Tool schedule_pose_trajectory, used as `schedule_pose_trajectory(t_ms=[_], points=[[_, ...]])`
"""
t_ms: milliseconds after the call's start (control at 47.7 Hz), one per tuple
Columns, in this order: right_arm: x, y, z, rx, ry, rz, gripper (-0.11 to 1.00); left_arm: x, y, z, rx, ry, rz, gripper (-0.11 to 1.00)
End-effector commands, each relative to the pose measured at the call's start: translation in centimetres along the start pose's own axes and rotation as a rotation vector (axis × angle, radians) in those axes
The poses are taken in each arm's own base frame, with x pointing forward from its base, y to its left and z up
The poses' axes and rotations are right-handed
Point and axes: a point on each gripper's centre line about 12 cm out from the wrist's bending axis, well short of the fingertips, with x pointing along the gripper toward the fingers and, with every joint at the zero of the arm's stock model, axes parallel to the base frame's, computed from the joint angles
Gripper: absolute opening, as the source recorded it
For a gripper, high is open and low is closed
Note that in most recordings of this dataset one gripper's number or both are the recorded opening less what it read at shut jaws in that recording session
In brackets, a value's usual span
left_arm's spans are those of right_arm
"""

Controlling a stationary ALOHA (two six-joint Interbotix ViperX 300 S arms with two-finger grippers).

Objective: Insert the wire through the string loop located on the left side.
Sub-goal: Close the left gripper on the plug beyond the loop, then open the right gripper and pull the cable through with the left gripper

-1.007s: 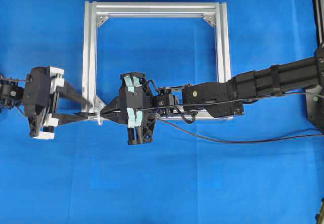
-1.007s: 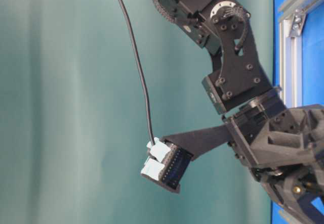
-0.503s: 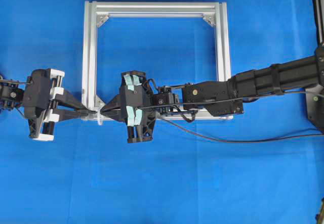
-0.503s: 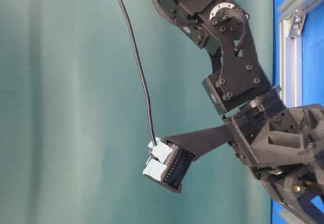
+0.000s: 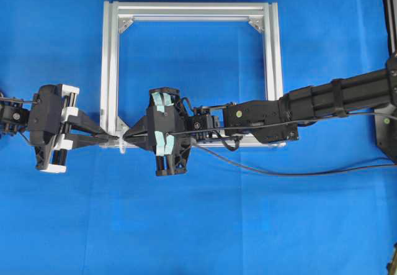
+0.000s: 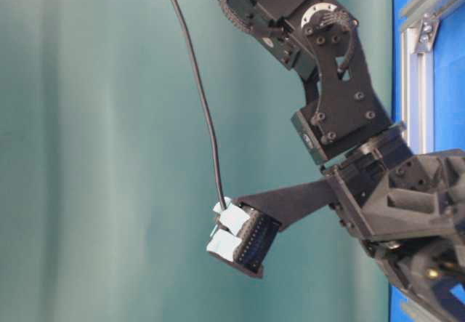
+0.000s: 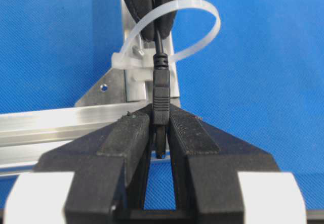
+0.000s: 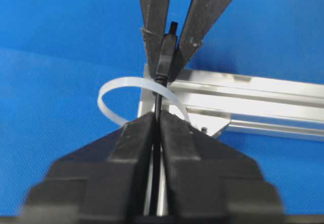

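Observation:
The string loop [image 7: 218, 24] is a whitish translucent band standing on the silver frame's near-left corner [image 5: 110, 139]. The wire [image 8: 158, 105] runs straight through the loop. Its plug tip [image 7: 161, 90] is on the loop's left side, with my left gripper [image 7: 161, 120] shut on it. On the other side, my right gripper [image 8: 157, 118] has its fingertips pressed against the thin wire. In the overhead view the left gripper [image 5: 113, 138] and right gripper [image 5: 126, 137] meet tip to tip at that corner. The rest of the wire [image 5: 298, 173] trails off to the right.
The square aluminium frame [image 5: 192, 11] lies on the blue cloth, with triangular brackets [image 7: 109, 90] in its corners. The right arm [image 5: 322, 104] reaches across the frame's near bar. A black stand [image 5: 388, 138] is at the right edge.
The left gripper's fingers closed from well apart onto the plug tip. Both arms have hardly moved since, and the wire stays through the loop.

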Motion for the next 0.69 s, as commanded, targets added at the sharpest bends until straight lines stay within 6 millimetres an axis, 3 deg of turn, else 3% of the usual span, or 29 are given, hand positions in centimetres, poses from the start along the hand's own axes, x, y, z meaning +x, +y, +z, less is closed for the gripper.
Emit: schedule_pose_trajectory(t_ms=[0,189,252,671], points=[[-0.4,0.5,1.4,0.001,-0.036,0.010,0.23,0.2,0.0,0.5,-0.001,-0.018,-0.001,0.06],[-0.4,0.5,1.4,0.007,-0.032,0.009,0.79,0.2,0.0,0.6,-0.002,-0.023,-0.001,0.06],[-0.5,0.5,1.3,0.007,-0.032,0.009,0.91,0.1,-0.1,0.7,-0.005,-0.024,-0.002,0.06],[-1.5,0.7,0.6,0.005,-0.013,0.012,0.89,-2.2,-0.6,0.8,-0.032,0.060,-0.029,0.06]])
